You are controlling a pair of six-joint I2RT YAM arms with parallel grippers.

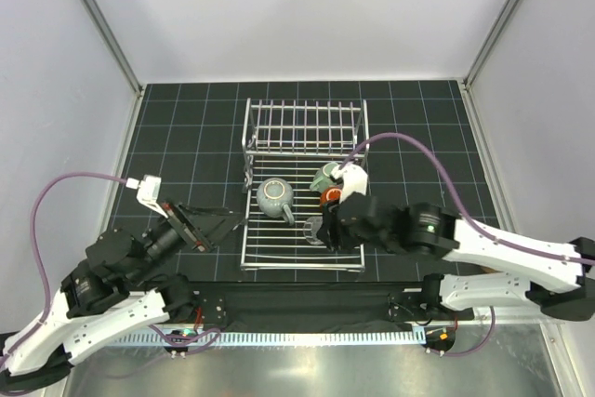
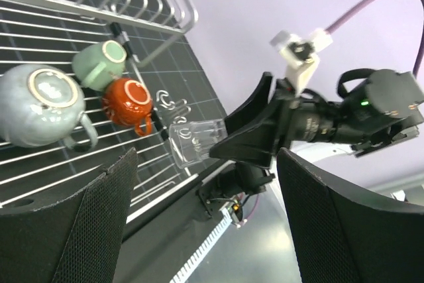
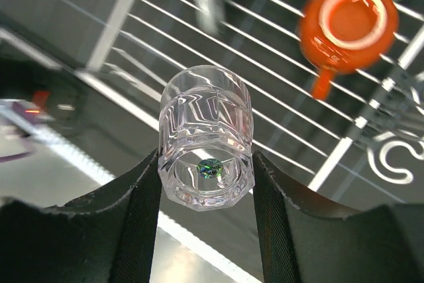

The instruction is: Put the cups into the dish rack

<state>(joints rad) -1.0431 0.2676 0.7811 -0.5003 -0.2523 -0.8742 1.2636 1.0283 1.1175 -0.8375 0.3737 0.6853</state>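
**Pinching the small clear glass (image 3: 207, 144) over the dish rack (image 1: 299, 265)**

Grips the small clear glass with the right gripper (image 3: 207, 187), squeezing its wall from both sides, with the thick base toward the wrist camera and the mouth pointing away. Holds it upside down over the near right part of the dish rack's flat base, close to the near edge of the worktop (image 1: 186, 127). Keeps it clear above the rods. Reaches in from the right edge to get there.

Sees the rack in the middle of the worktop, with its upright barred section toward the far edge. Counts three cups upside down on the flat base. Finds the pale grey-green round mug (image 1: 275, 196) left of centre. Finds the mint-green mug (image 1: 325, 177) and the glossy orange-brown mug (image 1: 332, 197) side by side toward the right, farther from the near edge than the glass. Spots small white hooks (image 2: 173, 103) just outside the rack's right rim.

Shows the left gripper (image 1: 223, 228) spread wide with nothing between its fingers. Hangs just beside the rack's left rim, toward the near left corner, aimed across the rods at the glass.
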